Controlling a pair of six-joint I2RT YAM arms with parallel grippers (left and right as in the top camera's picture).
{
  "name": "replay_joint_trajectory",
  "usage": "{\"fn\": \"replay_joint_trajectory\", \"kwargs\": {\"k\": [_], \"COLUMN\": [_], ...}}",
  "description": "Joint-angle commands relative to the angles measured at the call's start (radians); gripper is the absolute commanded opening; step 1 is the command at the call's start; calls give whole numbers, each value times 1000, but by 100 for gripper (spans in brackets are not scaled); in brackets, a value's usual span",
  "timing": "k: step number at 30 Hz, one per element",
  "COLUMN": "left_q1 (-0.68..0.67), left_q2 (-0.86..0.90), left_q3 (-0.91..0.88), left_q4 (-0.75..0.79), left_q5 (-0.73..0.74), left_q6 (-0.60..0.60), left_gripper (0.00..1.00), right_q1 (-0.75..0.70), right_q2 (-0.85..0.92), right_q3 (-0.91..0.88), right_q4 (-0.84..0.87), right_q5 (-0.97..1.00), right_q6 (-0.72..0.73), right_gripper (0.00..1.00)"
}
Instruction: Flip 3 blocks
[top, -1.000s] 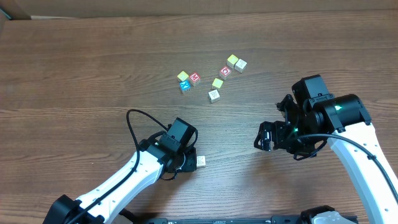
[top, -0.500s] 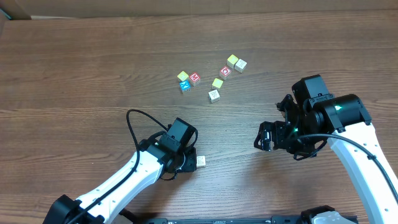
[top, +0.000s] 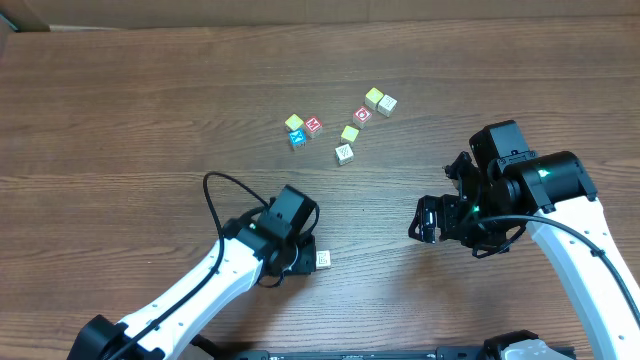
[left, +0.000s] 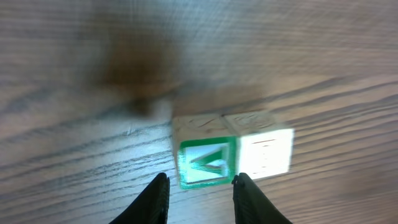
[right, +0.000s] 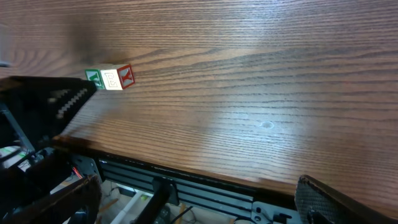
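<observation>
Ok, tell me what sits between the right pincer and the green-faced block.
A pale block touching the green-faced block, then bare table: right wrist view.

**Count by kind.** One wooden table carries ten lettered wooden blocks, sorted here by top face.

The upper cluster holds eight:
- three yellow-topped cubes
- two red-faced cubes
- one blue-faced cube
- two pale cubes

A lower pair holds two: one green-faced cube and one pale-faced neighbour.

There are two arms, the left arm and the right arm. Each bears one gripper, the left gripper and the right gripper.

There are two black cables.
</observation>
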Motion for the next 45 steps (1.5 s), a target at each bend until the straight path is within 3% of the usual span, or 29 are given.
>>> {"fn": "replay_joint_trajectory", "kwargs": {"k": [1,3,9,12,17,27,35,39,45], "left_q1": [-4,-4,16,71,197,321,321,321,321], "left_q2": [-10,-14,-15,-14,-14,-14,-14,-14,-14], "left_q3": [132,188,298,306,306,306,305,305,305], "left_q4": [-45,-89,-204,-230,-268,-244,-241,-238,-240], "left_q5": [-41,-56,-141,-129,-110,-50,-51,-51,-51], "left_q6": [47,59,26,26,49,126,142,142,142], "left_gripper": [28,31,55,60,77,79,83,83,83], "right_q1": [-3,-3,-3,-3,30,190,259,262,262], "right_q2": [-11,-11,-11,-10,37,378,601,644,718], "right_q3": [22,22,22,22,22,75,357,401,401], "right_q4": [1,1,20,51,153,428,423,449,503], "right_q5": [-2,-2,4,6,-6,35,194,193,193], "right_q6": [-7,-7,-8,-8,-8,-32,-173,-271,-372], "right_gripper": [100,100,100,100,100,100,100,100,86]}}
